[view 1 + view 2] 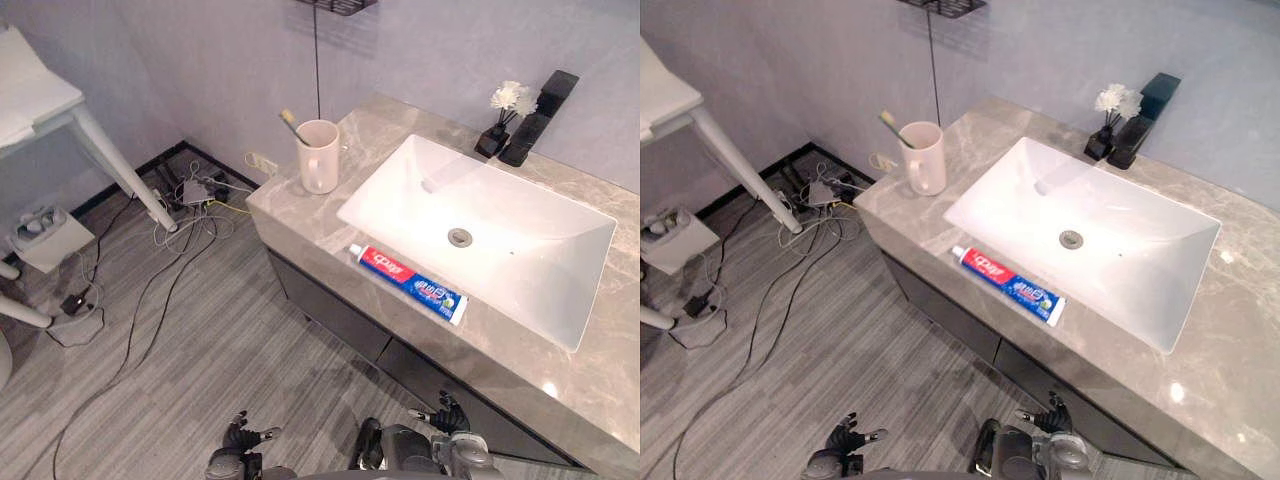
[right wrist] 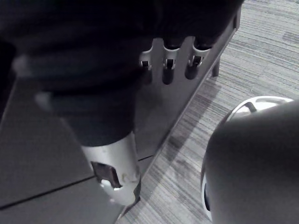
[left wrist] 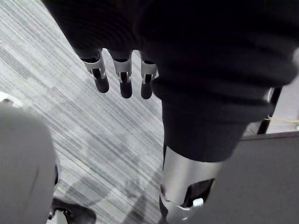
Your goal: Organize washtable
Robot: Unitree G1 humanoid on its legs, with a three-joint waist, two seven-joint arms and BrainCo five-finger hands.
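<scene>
A red, white and blue toothpaste tube (image 1: pixel 408 283) lies flat on the grey marble counter (image 1: pixel 296 208), along the front rim of the white sink (image 1: pixel 520 265). A pale pink cup (image 1: pixel 319 156) stands upright at the counter's left end, with a toothbrush (image 1: pixel 292 125) leaning in it. My left hand (image 1: pixel 240 438) and right hand (image 1: pixel 451 418) hang low in front of the cabinet, far below the counter. In the wrist views the left hand's fingers (image 3: pixel 125 77) and the right hand's fingers (image 2: pixel 169 65) are relaxed and hold nothing.
A black faucet (image 1: pixel 537 118) and a small dark vase of white flowers (image 1: pixel 500 122) stand behind the sink. Dark drawer fronts (image 1: pixel 330 310) sit under the counter. Cables and a power strip (image 1: pixel 190 195) lie on the floor by a white table leg (image 1: pixel 115 165).
</scene>
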